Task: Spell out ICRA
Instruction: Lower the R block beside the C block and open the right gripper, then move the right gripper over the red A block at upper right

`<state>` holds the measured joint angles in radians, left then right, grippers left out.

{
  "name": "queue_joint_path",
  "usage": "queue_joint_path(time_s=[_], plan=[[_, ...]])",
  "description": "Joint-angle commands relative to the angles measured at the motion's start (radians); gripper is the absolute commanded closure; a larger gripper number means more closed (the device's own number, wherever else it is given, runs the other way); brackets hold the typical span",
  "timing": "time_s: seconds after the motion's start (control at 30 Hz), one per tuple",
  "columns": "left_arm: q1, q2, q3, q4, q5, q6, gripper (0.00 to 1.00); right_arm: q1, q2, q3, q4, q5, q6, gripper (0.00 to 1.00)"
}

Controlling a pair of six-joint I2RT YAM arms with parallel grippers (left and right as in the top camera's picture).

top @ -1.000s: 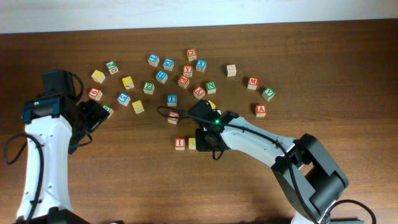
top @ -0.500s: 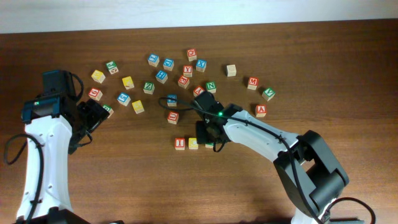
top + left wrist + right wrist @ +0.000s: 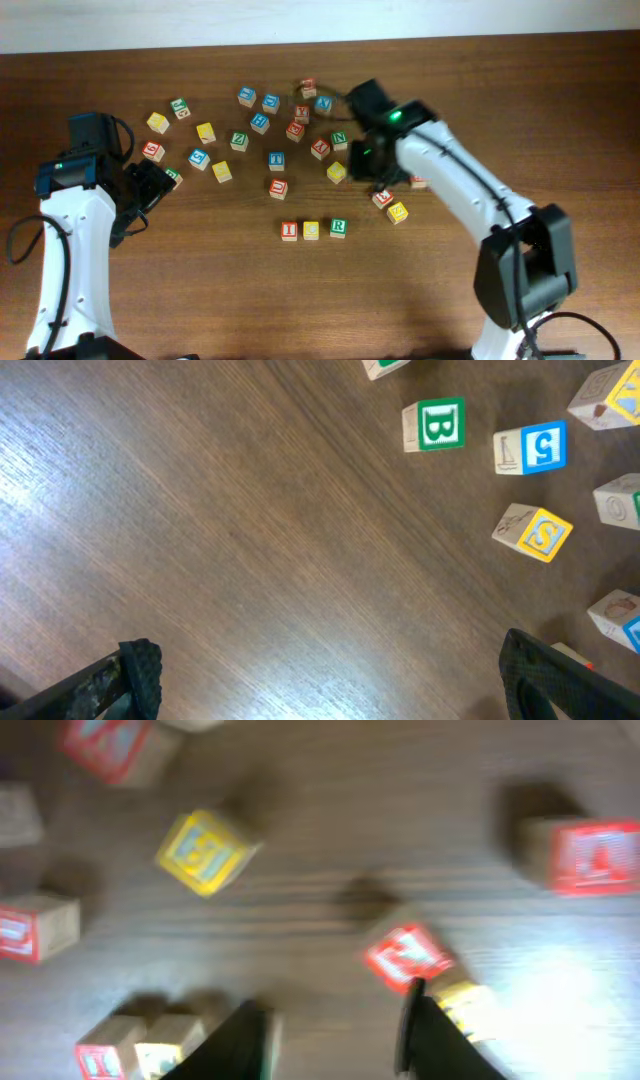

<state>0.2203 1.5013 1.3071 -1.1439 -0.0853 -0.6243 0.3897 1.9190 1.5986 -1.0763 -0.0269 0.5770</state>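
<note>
Blocks sit in a row on the counter [image 3: 200, 290]: I block [image 3: 289, 230], C block [image 3: 311, 229], R block [image 3: 338, 227]. An A must go just right of the R block. The right claw [image 3: 330, 1030] hangs with fingers apart, holding nothing. The red block [image 3: 585, 855] off to its right looks like the A, but it is blurry. The left claw [image 3: 325, 670] is apart too, empty, and far off. So the right arm is nearer.

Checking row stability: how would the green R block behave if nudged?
The green R block looks rigid and flat-faced, so it likely slides rather than rolls. Pushed toward the neighbouring yellow block, it probably shifts that too.
</note>
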Motion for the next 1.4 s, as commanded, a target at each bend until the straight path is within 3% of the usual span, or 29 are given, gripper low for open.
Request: queue_joint_path(time_s=[0.0,0.03,0.17,0.23,0.33,0.37,0.53,1.07,1.13,1.37], plan=[[0.003,-0.011,0.003,-0.002,0.000,0.008,0.01,-0.148,0.001,0.029,-0.059,-0.019,0.003,0.40],[0.003,-0.011,0.003,-0.002,0.000,0.008,0.01,-0.179,0.001,0.026,-0.061,-0.018,-0.020,0.36],[0.003,-0.011,0.003,-0.002,0.000,0.008,0.01,-0.233,0.001,0.022,-0.027,-0.013,-0.334,0.30],[0.003,-0.011,0.003,-0.002,0.000,0.008,0.01,-0.233,0.001,0.021,-0.024,0.032,-0.345,0.10],[0.003,-0.011,0.003,-0.002,0.000,0.008,0.01,-0.233,0.001,0.021,-0.020,0.031,-0.344,0.09],[0.003,-0.011,0.003,-0.002,0.000,0.008,0.01,-0.233,0.001,0.021,-0.024,0.032,-0.345,0.01],[0.003,-0.011,0.003,-0.002,0.000,0.008,0.01,-0.240,0.003,-0.039,0.018,0.039,-0.450,0.02],[0.003,-0.011,0.003,-0.002,0.000,0.008,0.01,-0.266,0.003,-0.066,0.025,-0.010,-0.449,0.01],[0.003,-0.011,0.003,-0.002,0.000,0.008,0.01,-0.266,0.003,-0.096,0.035,-0.017,-0.450,0.05],[0.003,-0.011,0.003,-0.002,0.000,0.008,0.01,-0.266,0.003,-0.215,0.204,-0.018,-0.424,0.07]])
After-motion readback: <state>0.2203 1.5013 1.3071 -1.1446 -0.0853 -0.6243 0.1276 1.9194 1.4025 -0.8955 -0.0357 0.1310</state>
